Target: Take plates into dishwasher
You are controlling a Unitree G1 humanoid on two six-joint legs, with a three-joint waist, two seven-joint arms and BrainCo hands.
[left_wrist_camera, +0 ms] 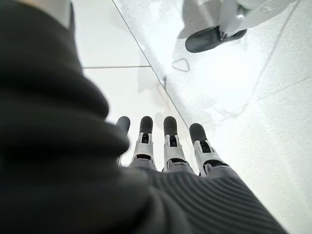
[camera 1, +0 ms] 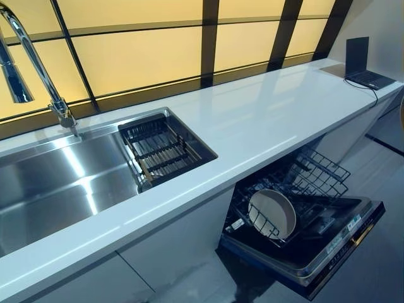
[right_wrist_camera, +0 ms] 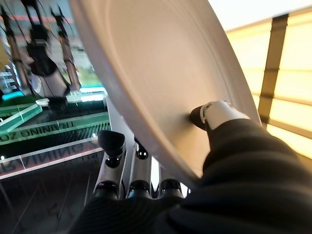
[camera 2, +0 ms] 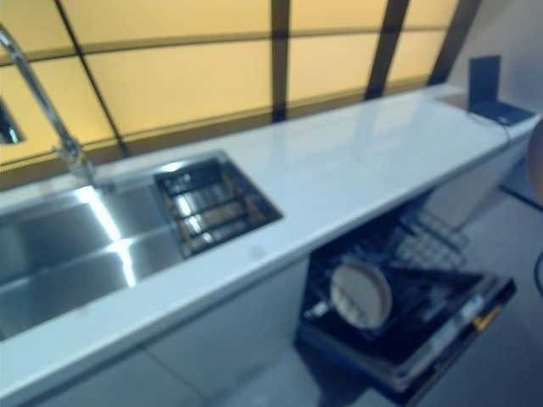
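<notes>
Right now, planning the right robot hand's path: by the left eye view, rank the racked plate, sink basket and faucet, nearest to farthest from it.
1. Racked plate, lower right in the dishwasher, on the side of the right robot hand, which grips a second plate.
2. Sink basket, mid-counter.
3. Faucet, far left.

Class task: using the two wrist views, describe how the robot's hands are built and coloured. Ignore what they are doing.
Each hand, left hand and right hand, has silver-grey segmented fingers ending in rounded dark tips. A dark ribbed fabric cover wraps the back of the hand and the wrist. The right hand's thumb shows the same silver body with a dark tip.
</notes>
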